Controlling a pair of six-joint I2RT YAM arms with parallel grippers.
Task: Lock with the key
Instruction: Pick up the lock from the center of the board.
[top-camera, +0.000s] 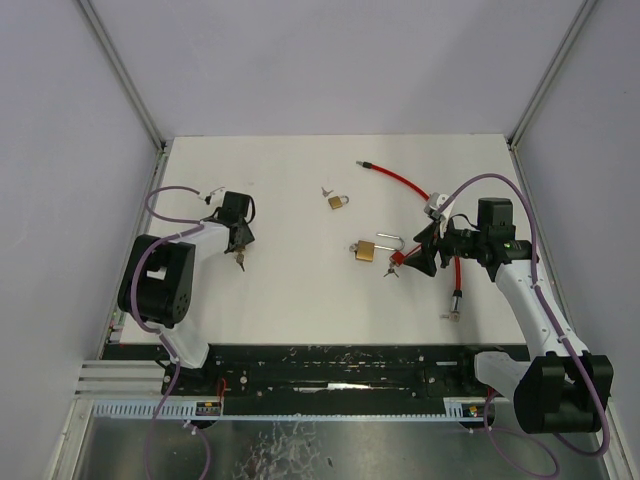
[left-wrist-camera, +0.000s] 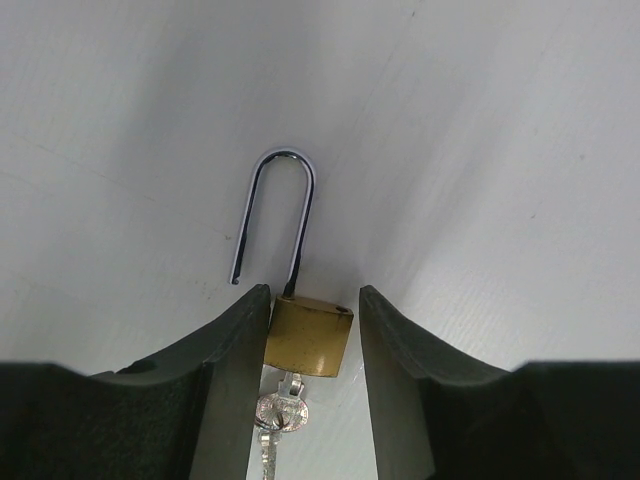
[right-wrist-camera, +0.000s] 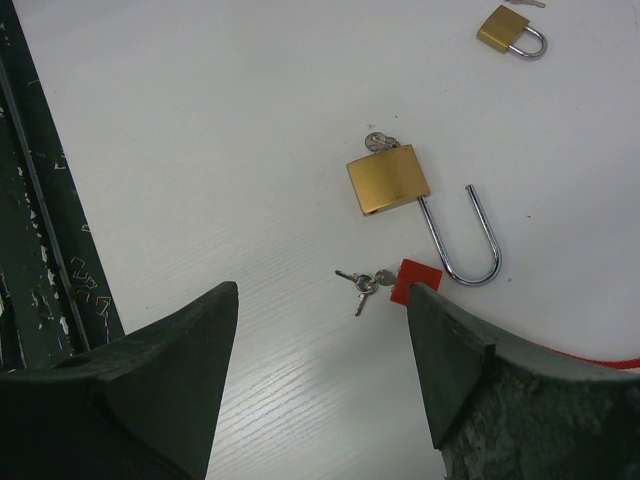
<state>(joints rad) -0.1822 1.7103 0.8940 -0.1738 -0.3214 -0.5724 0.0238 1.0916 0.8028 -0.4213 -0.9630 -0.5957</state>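
A robotics lab test cell: a white surface (top-camera: 300, 300) boxed in by plain pale walls (top-camera: 60, 150) on metal frame rails (top-camera: 122, 70), two robot arms (top-camera: 160, 280) bolted along its near edge with purple cables (top-camera: 485, 178) looping off them, a slotted cable duct (top-camera: 300, 409) and sheet-metal tray (top-camera: 300, 450) below, loose padlocks (top-camera: 365, 250) lying out
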